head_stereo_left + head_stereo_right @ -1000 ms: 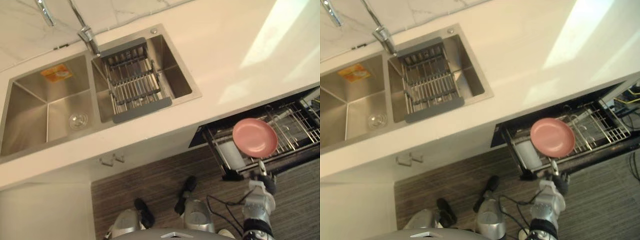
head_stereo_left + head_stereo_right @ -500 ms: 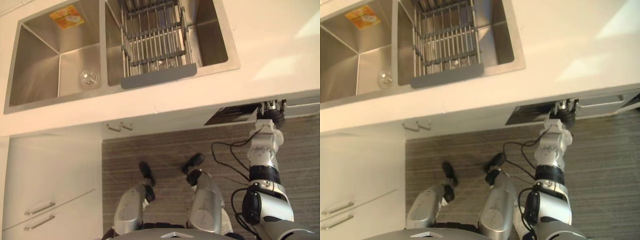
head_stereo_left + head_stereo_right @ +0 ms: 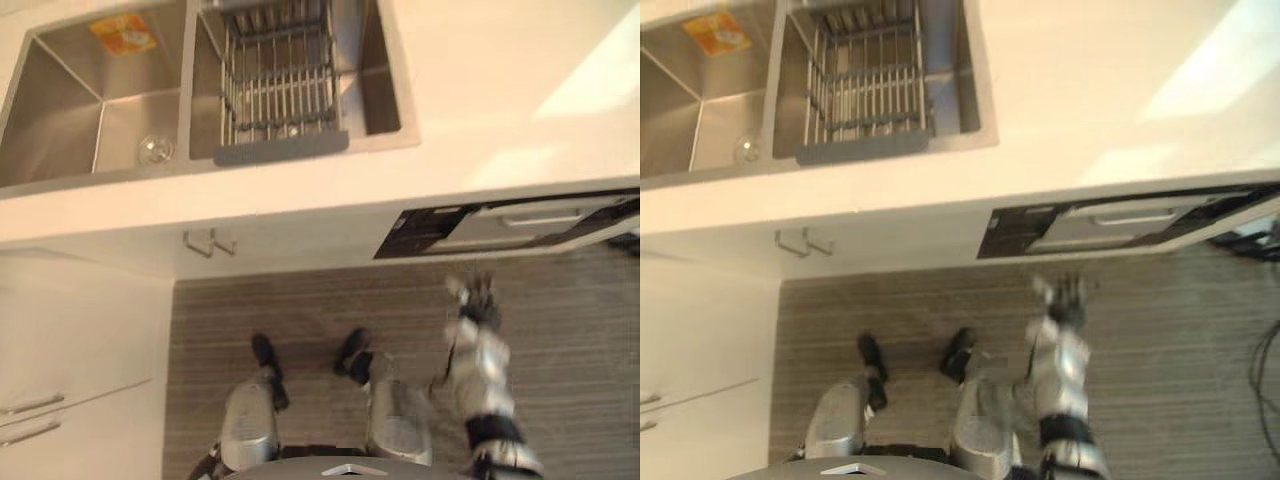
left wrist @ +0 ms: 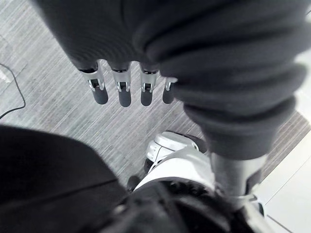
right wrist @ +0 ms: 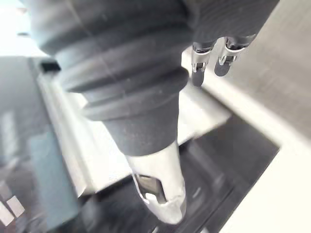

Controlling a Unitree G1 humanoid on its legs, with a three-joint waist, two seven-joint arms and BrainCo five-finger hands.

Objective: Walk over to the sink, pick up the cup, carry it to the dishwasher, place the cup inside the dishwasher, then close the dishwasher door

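Dishwasher door [image 3: 530, 216] ajar, lengthwise under counter [image 3: 480, 110]

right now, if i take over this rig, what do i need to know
Left robot hand: open, empty, hanging over the floor.
Right robot hand: open, empty, in front of the dishwasher door, apart from it.
Door: partly open, its inner face showing.
Cup: in neither robot hand; whether it is inside is hidden.
Left to do: push the door fully shut.
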